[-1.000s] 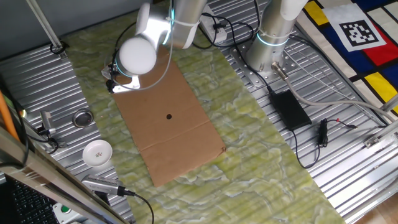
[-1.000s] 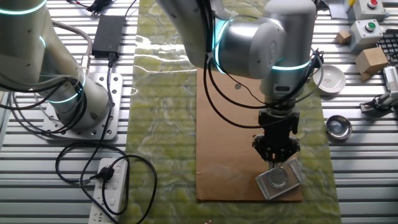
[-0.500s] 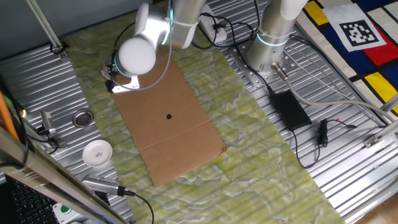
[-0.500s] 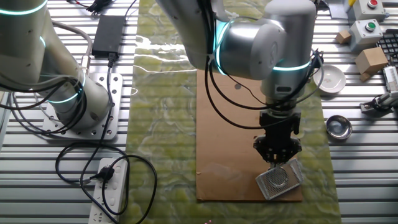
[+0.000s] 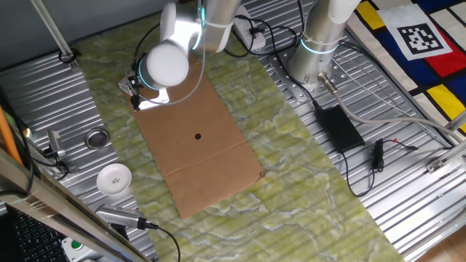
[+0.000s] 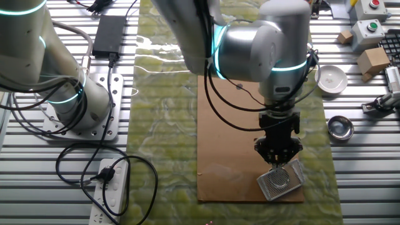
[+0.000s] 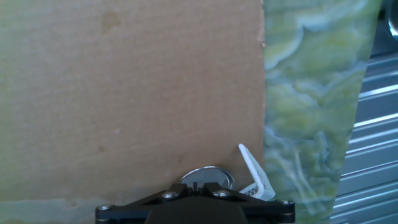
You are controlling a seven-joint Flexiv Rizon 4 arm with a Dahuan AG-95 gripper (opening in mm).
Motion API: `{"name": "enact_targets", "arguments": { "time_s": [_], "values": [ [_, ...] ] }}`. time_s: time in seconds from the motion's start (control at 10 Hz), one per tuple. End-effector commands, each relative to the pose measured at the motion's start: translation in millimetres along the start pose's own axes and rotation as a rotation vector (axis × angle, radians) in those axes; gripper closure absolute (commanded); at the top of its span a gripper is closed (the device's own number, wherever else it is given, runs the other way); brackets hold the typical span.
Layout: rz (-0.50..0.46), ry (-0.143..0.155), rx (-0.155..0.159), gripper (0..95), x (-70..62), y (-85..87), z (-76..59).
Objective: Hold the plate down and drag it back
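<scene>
Cardboard sheet [image 6: 231,131], end effector [image 6: 277,164] over plate [image 7: 207,177]

No readable words, numbers or brand names anywhere. Only one sign: a black-and-white square code marker [image 5: 423,39] on a white panel of the coloured board [image 5: 422,51], its pattern not decipherable.

Robotics lab: ribbed aluminium worktop [image 5: 408,189], bolted arm base [image 6: 94,119], calibration marker [image 5: 417,38], button boxes [image 6: 369,28], trailing power strip [image 6: 109,194].
</scene>
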State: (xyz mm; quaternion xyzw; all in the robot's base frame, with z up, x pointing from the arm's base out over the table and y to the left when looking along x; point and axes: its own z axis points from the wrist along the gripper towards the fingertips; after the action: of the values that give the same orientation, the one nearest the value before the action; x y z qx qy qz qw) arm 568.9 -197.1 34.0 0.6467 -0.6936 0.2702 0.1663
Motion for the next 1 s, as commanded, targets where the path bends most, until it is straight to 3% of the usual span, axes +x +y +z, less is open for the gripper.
{"name": "enact_targets", "arguments": {
  "time_s": [0.1, 0.5, 1.0],
  "values": [
    [-0.06, 0.0, 0.005, 95.0, -2.4, -2.8, -0.9],
    [-0.207, 0.003, 0.058, 95.0, -3.9, -7.9, -4.6],
    [-0.277, 0.018, 0.125, 95.0, -4.1, -8.0, -4.2]
  ]
}}
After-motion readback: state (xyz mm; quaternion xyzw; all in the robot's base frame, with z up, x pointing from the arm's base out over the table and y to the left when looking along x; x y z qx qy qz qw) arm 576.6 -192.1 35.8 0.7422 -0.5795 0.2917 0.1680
